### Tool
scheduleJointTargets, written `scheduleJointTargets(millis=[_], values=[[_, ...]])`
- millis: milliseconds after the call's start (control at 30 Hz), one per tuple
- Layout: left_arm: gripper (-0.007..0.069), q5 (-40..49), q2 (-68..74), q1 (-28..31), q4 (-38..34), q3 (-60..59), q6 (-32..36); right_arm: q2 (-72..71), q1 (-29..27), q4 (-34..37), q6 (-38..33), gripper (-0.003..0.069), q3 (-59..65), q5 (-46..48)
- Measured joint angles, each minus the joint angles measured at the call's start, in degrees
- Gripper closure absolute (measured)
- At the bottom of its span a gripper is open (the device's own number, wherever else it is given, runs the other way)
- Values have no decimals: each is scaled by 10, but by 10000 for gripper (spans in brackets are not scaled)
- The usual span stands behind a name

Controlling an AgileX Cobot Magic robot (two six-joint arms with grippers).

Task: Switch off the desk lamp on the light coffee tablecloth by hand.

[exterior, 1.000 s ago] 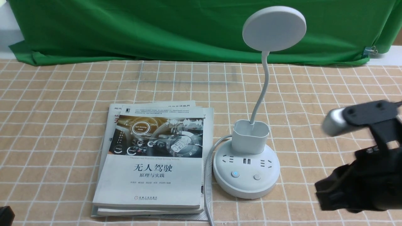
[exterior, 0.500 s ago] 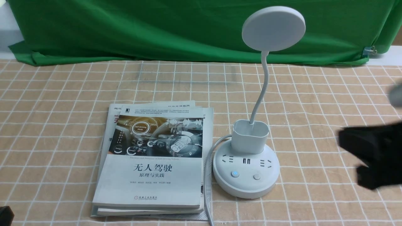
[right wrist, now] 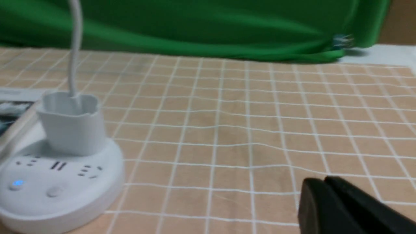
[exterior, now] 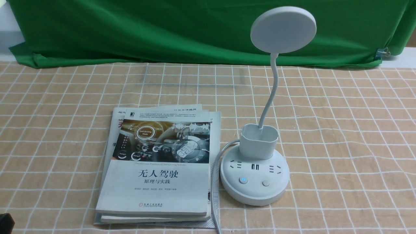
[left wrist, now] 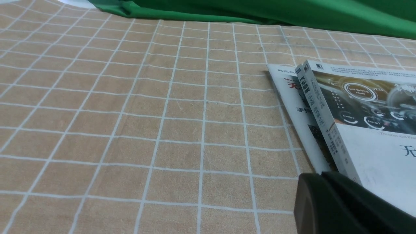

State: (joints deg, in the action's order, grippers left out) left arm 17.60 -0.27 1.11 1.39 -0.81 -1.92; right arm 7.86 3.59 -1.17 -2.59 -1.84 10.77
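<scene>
We are finding the right claw (right wrist: pixel 323 187), fingers apparently pressed together, hanging low over the light coffee tablecloth (exterior: pixel 341 130) and touching nothing. The desk lamp (exterior: pixel 255 177) is standing to the left of it, well apart, its blue-lit button (exterior: pixel 243 180) glowing. We are judging the press as over. The next move is calling for staying withdrawn from the lamp. The left claw (left wrist: pixel 321 182), likewise apparently closed, is sitting beside the books (exterior: pixel 159 169).

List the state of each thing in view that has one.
Lamp head: upright, no glow visible.
Left button: lit blue.
Right button: unlit.
Holder: only the neck seen inside.
Books: closed, stacked flat.
Left fingers: shut, holding nothing.
Right fingers: shut, holding nothing, apart from the lamp.
</scene>
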Motion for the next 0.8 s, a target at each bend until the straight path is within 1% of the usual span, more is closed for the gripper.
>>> scheduleJointTargets(millis=[167, 367, 533, 800], values=[[620, 0, 0, 0, 0, 0, 0, -57, -3, 0, -2, 636, 22, 2], [620, 0, 0, 0, 0, 0, 0, -60, -3, 0, -2, 636, 22, 1], [620, 0, 0, 0, 0, 0, 0, -60, -3, 0, -21, 636, 22, -4], [620, 0, 0, 0, 0, 0, 0, -61, -3, 0, -30, 636, 22, 21]])
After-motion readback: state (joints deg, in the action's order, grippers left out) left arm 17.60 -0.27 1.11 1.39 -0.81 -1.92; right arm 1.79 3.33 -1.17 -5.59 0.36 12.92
